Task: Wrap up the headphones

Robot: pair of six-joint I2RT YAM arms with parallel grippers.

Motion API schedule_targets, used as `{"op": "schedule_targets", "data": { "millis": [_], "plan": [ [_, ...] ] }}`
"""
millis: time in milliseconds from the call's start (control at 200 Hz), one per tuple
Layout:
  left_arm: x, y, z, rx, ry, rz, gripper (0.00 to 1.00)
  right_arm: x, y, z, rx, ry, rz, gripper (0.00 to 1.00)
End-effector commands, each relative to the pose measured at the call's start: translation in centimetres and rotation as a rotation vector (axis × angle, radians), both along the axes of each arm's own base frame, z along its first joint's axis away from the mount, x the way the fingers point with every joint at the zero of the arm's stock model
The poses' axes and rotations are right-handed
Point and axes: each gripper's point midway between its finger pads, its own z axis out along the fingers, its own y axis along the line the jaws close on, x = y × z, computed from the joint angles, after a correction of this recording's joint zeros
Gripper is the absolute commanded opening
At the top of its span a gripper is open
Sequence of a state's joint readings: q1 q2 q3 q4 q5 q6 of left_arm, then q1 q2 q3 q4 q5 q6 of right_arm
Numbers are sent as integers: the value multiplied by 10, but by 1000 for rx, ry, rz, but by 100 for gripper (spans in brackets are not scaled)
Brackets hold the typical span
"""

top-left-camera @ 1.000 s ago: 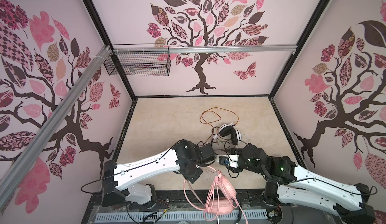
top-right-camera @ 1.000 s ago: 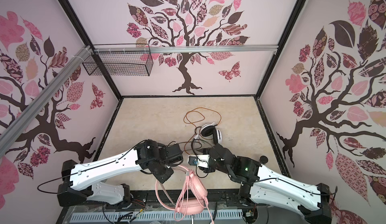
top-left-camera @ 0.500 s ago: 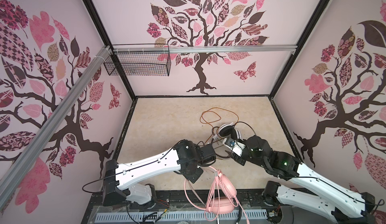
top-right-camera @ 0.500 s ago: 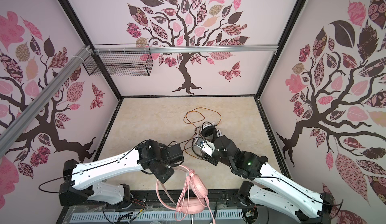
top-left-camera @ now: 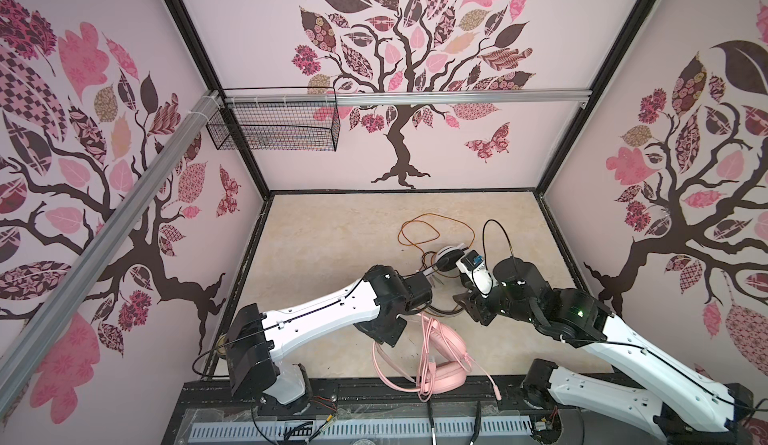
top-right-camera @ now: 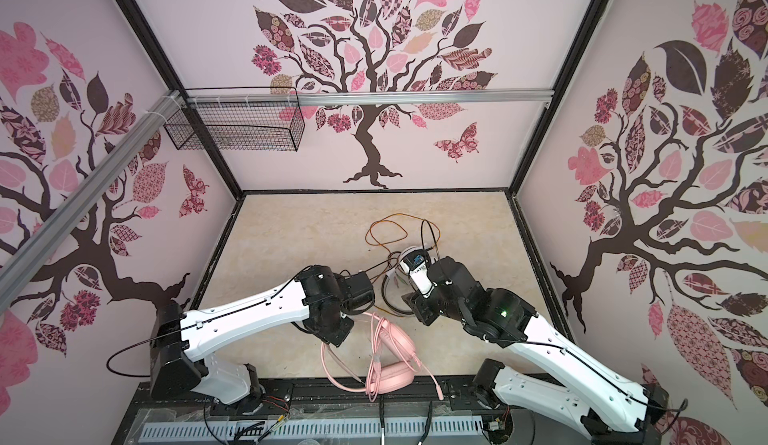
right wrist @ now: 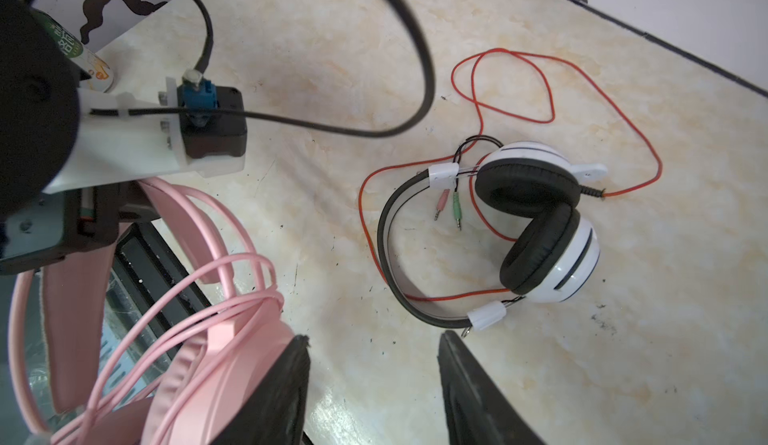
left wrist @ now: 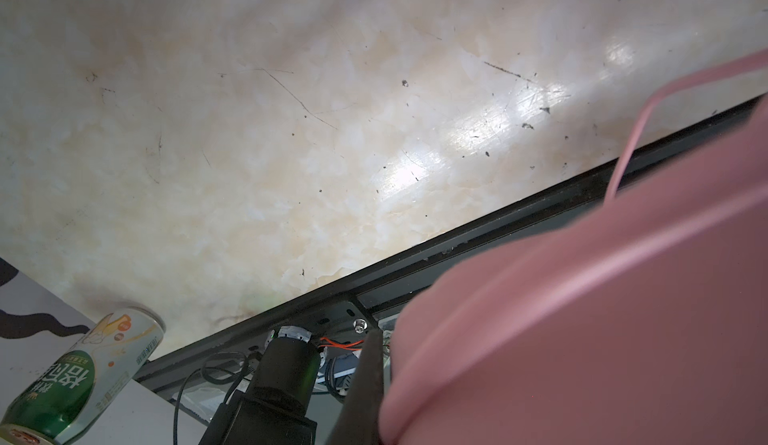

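Pink headset [right wrist: 220, 355] looks wrapped, clamped in the left gripper [right wrist: 97, 225]; the empty, parted right gripper [right wrist: 374, 364] next needs the loose orange-red cable [right wrist: 503, 51] of the white-and-black headset [right wrist: 540, 214] beside it.

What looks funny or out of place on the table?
A green drink can sits in the table's corner, though this job is about headphones. The white headset's red cable sprawls in loose loops, and the pink headset hangs over the front edge.

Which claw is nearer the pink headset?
Left. The left claw is shut on the headband of the pink headset; the right claw hangs open beside one earcup.
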State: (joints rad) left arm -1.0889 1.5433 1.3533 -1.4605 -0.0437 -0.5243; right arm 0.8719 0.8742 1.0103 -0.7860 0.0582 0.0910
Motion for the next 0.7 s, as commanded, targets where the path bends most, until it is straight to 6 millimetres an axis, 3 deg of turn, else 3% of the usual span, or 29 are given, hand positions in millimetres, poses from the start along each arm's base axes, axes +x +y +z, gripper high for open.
{"op": "schedule_targets", "data": {
  "millis": [0, 215, 430, 560, 695],
  "plan": [
    [2, -10, -3, -32, 24, 16, 0, -4, 1, 0, 8, 62, -17, 54],
    [17, -6, -5, -15, 23, 62, 0, -4, 9, 18, 74, 69, 11, 55],
    [48, 13, 3, -42, -16, 174, 0, 21, -17, 50, 237, 80, -89, 56],
    [70, 21, 27, -38, -105, 198, 0, 29, -14, 43, 244, 113, -122, 58],
    [88, 34, 45, -16, -179, 232, 0, 45, -24, 31, 304, 160, -199, 59]
  ]
}}
